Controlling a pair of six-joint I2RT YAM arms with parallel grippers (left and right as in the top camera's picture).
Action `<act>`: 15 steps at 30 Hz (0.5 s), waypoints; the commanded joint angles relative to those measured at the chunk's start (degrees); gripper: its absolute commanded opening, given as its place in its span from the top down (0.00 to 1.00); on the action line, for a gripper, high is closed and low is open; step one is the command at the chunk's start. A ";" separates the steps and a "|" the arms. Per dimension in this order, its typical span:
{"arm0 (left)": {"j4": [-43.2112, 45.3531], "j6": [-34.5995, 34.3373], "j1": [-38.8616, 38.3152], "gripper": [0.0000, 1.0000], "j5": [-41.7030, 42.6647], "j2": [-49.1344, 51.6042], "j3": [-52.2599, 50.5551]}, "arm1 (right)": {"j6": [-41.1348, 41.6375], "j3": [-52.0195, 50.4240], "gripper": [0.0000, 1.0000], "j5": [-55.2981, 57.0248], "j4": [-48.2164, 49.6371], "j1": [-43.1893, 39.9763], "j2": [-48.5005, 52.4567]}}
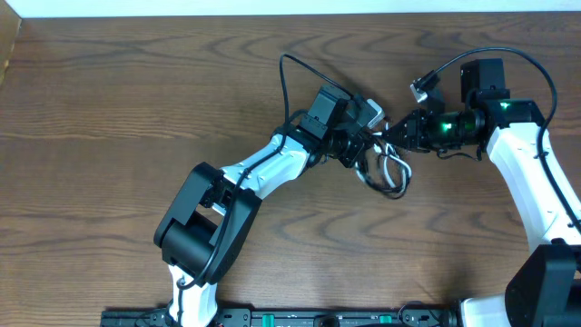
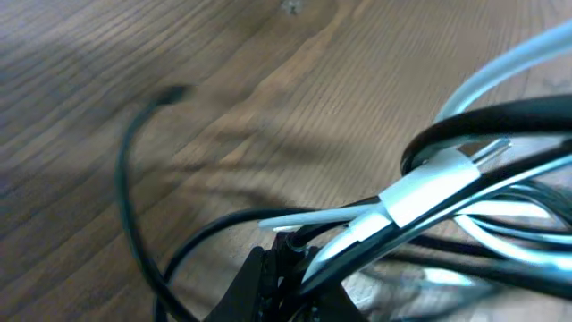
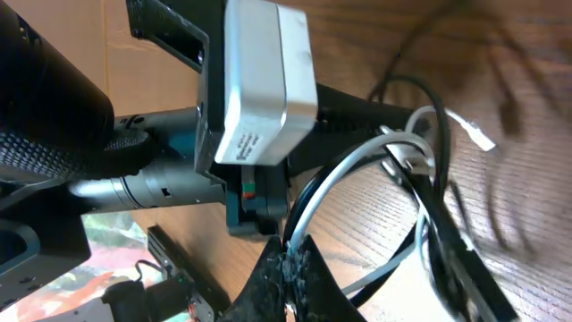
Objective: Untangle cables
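A tangle of black and white cables (image 1: 386,173) lies at the middle of the table between my two grippers. My left gripper (image 1: 356,150) is shut on the bundle, with black and white cords (image 2: 420,192) running out of its jaws (image 2: 290,268). A loose black cable (image 1: 295,77) loops away behind it; it also shows in the left wrist view (image 2: 134,197). My right gripper (image 1: 399,132) is shut on a white cable (image 3: 344,179) at its fingertips (image 3: 290,259), close to the left gripper's camera housing (image 3: 264,80).
The wooden table (image 1: 109,118) spreads to the left and front. The left arm (image 1: 254,173) crosses the middle. The right arm (image 1: 536,173) stands at the right, with its own thick black wire (image 1: 508,59) arching above it.
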 commanded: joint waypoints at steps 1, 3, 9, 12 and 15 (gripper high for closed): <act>-0.22 -3.34 1.42 0.93 -4.31 0.33 0.63 | 1.46 0.81 0.99 2.99 -0.55 0.13 -0.22; -1.01 -9.16 2.60 0.93 -5.92 -0.48 0.63 | 3.85 0.81 0.99 7.39 -1.01 0.09 -0.22; -7.39 -19.63 7.34 0.93 -5.60 -6.75 0.63 | 13.90 0.81 0.99 27.74 -3.34 0.09 -0.22; -12.48 -19.65 8.72 0.93 -5.20 -11.58 0.63 | 19.04 0.68 0.99 39.63 -4.83 0.07 -0.22; -17.05 -18.10 9.49 0.93 -5.22 -16.24 0.63 | 21.20 0.04 0.99 48.17 -5.03 0.04 -0.20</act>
